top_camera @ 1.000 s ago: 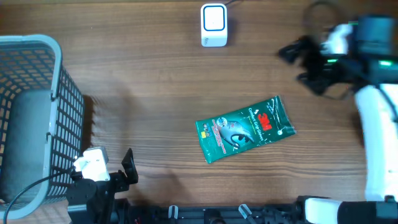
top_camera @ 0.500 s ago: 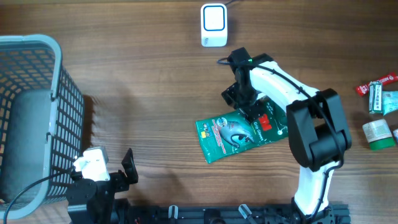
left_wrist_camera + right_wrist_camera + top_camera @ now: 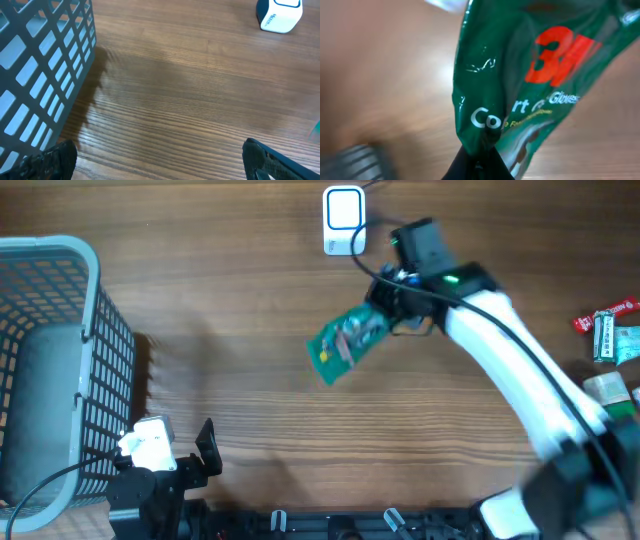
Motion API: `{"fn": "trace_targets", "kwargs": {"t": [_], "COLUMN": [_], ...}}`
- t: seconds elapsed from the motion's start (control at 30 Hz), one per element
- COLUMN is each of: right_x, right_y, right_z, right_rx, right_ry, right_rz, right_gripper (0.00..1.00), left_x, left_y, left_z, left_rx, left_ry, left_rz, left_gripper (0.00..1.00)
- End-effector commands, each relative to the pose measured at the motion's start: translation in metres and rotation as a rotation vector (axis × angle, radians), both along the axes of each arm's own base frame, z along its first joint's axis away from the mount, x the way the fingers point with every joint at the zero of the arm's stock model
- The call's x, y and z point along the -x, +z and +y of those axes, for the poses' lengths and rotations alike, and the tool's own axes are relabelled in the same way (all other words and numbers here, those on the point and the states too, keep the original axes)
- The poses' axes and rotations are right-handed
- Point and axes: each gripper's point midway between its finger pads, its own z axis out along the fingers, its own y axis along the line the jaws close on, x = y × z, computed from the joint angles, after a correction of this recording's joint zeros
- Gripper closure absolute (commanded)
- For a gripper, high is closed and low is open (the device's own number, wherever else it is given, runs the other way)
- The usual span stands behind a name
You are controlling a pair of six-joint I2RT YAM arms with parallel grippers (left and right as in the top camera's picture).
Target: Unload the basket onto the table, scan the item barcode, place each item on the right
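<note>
The green glove pkt (image 3: 345,345) is gripped at one end by the right end effector (image 3: 388,312), which is clenched on a pinched fold of the film. In the right wrist view that fold is seen squeezed betw. the dark fingertips (image 3: 457,170) at the bottom edge, w/ the pkt filling most of the frame & its red "3M" logo & white lettering turned to the camera. In the overhead view the pkt is blurred & tilted diagonally, its free end pointed toward the near-left over the middle of the worktop (image 3: 250,310); whether the wood is touched cannot be told from above. The pkt is held on the near side of the white scanner (image 3: 344,220), close to it but apart; the scanner itself is stood at the far edge of the worktop. No barcode can be made out in any view. The left end effector (image 3: 159,165) is released, its jaws spread wide at the near-left corner, w/ only bare wood seen betw. its two tips in the left wrist view. A grey mesh basket (image 3: 60,252) is stood at the left edge, just beside the left arm. A few small packs (image 3: 612,330) & a green-white tub (image 3: 603,390) are grouped at the right edge, well apart from the pkt
</note>
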Motion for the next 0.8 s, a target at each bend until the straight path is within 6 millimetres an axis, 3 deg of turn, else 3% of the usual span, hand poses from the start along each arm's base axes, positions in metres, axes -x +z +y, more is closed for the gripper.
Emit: {"fn": "trace_targets", "kwargs": {"t": [0.0, 0.1, 0.2, 0.27, 0.3, 0.43, 0.47, 0.6, 0.7, 0.77], "right_x": [0.018, 0.051, 0.092, 0.132, 0.162, 0.186, 0.181, 0.146, 0.114, 0.104], "right_y": [0.087, 0.132, 0.147, 0.138, 0.120, 0.086, 0.063, 0.014, -0.047, -0.071], "right_z": [0.010, 0.040, 0.064, 0.075, 0.081, 0.082, 0.084, 0.093, 0.101, 0.099], "right_rx": [-0.054, -0.172, -0.218, -0.282, -0.436, -0.854, -0.892, -0.947, -0.788, -0.689], "right_ry": [0.221, 0.511, 0.908, 1.251, 1.445, 1.497, 1.468, 1.301, 1.127, 1.074], "right_rz": [-0.278, -0.434, -0.598, -0.757, -0.897, -1.000, -0.914, -0.541, -0.334, -0.290], "right_gripper": [0.96, 0.96, 0.96, 0.96, 0.96, 0.96, 0.95, 0.96, 0.96, 0.96], "left_x": [0.000, 0.000, 0.000, 0.000, 0.000, 0.000, 0.000, 0.000, 0.000, 0.000], "left_y": [-0.001, -0.001, -0.001, -0.001, -0.001, -0.001, -0.001, -0.001, -0.001, -0.001], "left_z": [-0.002, -0.002, -0.002, -0.002, -0.002, -0.002, -0.002, -0.002, -0.002, -0.002], "left_rx": [0.010, 0.010, 0.010, 0.010, 0.010, 0.010, 0.010, 0.010, 0.010, 0.010], "left_ry": [-0.006, -0.005, -0.006, -0.006, -0.005, -0.005, -0.006, -0.006, -0.006, -0.006], "left_rz": [-0.005, -0.005, -0.005, -0.005, -0.005, -0.005, -0.005, -0.005, -0.005, -0.005], "left_gripper": [0.00, 0.00, 0.00, 0.00, 0.00, 0.00, 0.00, 0.00, 0.00, 0.00]}}
